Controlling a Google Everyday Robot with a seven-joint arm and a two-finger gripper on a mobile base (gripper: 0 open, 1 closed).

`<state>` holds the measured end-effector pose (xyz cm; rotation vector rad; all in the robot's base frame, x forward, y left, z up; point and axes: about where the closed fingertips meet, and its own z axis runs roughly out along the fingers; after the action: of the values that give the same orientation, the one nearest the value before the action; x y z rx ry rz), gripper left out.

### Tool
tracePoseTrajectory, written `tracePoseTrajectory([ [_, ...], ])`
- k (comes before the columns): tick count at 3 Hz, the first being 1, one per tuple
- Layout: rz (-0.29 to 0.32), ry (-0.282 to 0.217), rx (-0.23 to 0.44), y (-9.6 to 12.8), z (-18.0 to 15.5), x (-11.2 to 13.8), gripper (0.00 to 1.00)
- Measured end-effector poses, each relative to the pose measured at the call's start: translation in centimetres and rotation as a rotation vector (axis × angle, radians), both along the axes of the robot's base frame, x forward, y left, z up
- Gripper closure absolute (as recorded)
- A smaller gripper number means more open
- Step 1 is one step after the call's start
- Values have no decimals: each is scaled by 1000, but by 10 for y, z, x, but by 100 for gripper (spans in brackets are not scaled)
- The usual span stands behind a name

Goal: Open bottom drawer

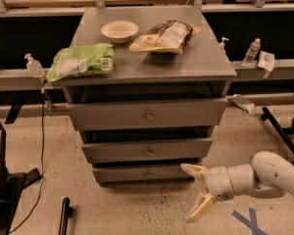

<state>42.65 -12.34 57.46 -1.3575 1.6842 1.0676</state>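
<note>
Gripper (pixel 187 194) spread wide, holding nothing. It sits low, off the front right corner of the cabinet (pixel 152 65), near the right end of the bottom drawer (pixel 132 173).

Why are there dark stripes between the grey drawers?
In the camera view, light seems to come from above: the flat grey metal cabinet top shades the gaps beneath, and the narrow grey metal bottom drawer with its small round knob looks dimmest. The robot's cream two-finger claw, open beside that drawer's right end, looks pale and well lit.
</note>
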Motion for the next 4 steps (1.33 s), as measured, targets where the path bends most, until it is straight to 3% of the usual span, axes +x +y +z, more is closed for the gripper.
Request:
tracePoseTrajectory([
  [1, 16, -21, 15, 6, -20, 12, 0],
  [2, 41, -83, -31, 22, -78, 32, 0],
  [3, 11, -102, -55, 24, -89, 43, 0],
  [4, 23, -94, -44, 26, -91, 44, 0],
])
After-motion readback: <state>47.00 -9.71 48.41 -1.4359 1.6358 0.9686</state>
